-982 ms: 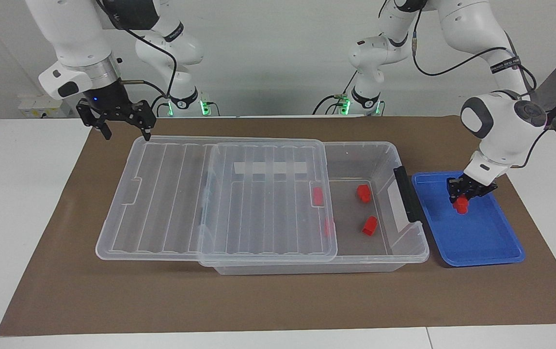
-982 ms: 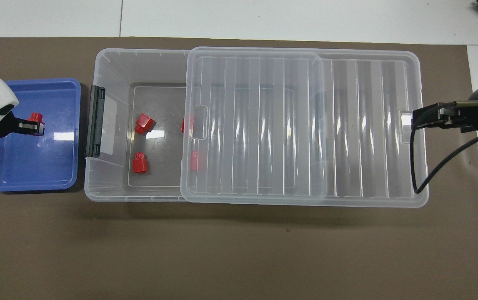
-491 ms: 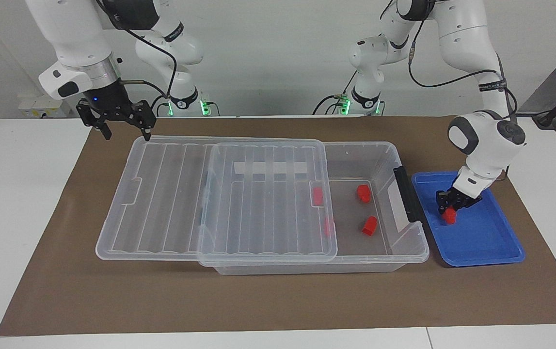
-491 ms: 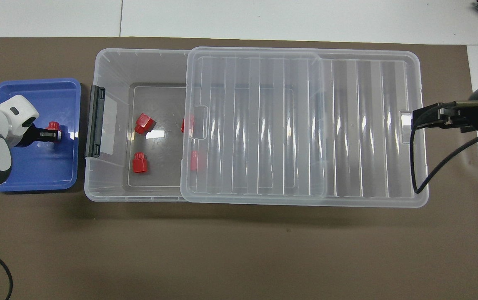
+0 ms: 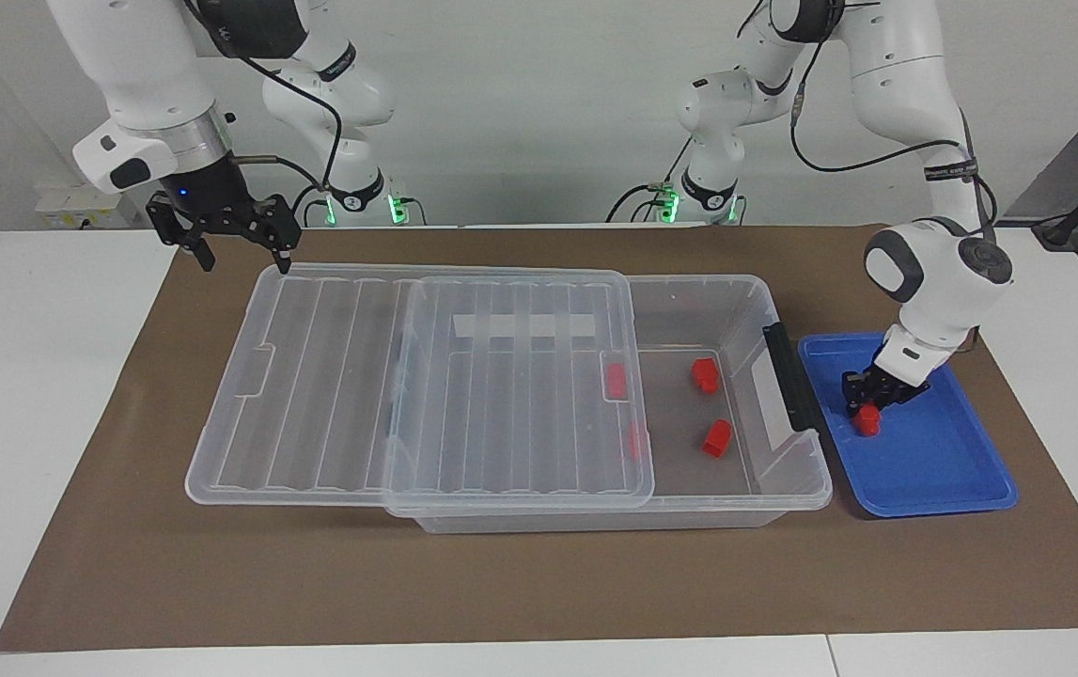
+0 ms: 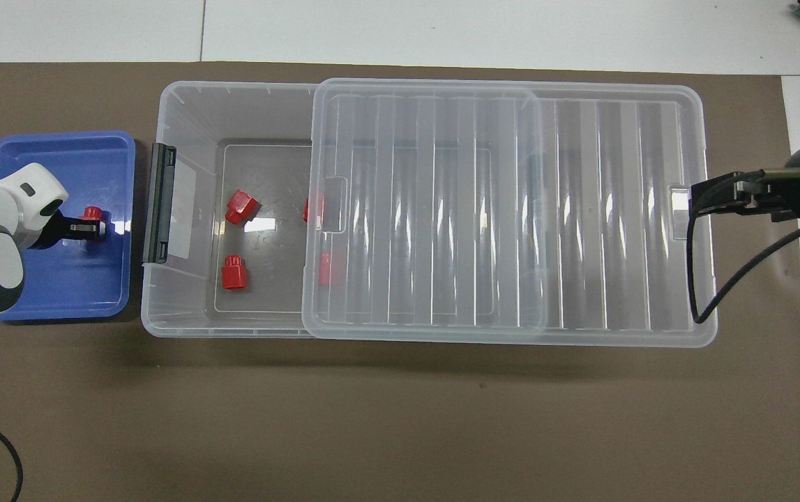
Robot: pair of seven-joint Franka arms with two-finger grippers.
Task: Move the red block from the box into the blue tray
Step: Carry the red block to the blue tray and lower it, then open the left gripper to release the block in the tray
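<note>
Brown matting (image 5: 520, 583) covers the white table. At the left arm's end, the blue tray (image 5: 947, 470) sits just beside the box (image 5: 745, 310). The left gripper (image 5: 869, 406) is down in the tray at the red block (image 5: 867, 422); whether its fingers pinch the block cannot be told. The right gripper (image 5: 240, 254), fingers spread, waits over the lid (image 5: 332, 376) corner.

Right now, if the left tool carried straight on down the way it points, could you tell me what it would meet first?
The red block right under the left tool, resting on or almost on the blue tray. Whether the tool touches it, I cannot tell.
</note>
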